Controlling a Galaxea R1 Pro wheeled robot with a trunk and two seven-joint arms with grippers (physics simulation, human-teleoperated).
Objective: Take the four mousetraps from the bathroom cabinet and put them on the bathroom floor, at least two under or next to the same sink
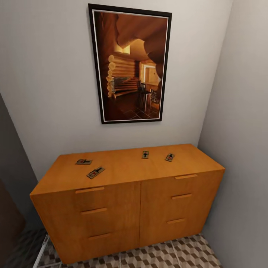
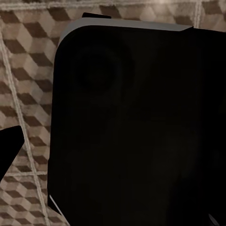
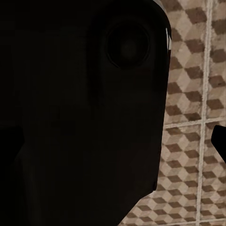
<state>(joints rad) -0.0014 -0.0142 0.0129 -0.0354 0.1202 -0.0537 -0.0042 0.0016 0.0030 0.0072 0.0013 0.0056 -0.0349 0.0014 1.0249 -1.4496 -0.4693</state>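
Observation:
The orange-brown cabinet (image 1: 123, 208) stands against the wall straight ahead in the head view, drawers shut. Several mousetraps lie flat on its top: two toward the left (image 1: 83, 161) (image 1: 95, 172) and two toward the right (image 1: 145, 154) (image 1: 169, 157). The cube-patterned bathroom floor (image 1: 186, 253) runs in front of it. Both wrist views look down at the same tiles (image 2: 23, 56) (image 3: 193, 94), past a large dark part of the robot. One dark fingertip (image 2: 9, 146) pokes in at the left wrist view's edge, another (image 3: 219, 141) at the right wrist view's edge. The bathroom sink is out of view.
A framed picture (image 1: 130, 63) hangs above the cabinet. A grey wall (image 1: 242, 149) closes the right side close to the cabinet, and a dark panel (image 1: 11, 193) stands at the left. A thin white rail (image 1: 41, 253) lies on the floor at the lower left.

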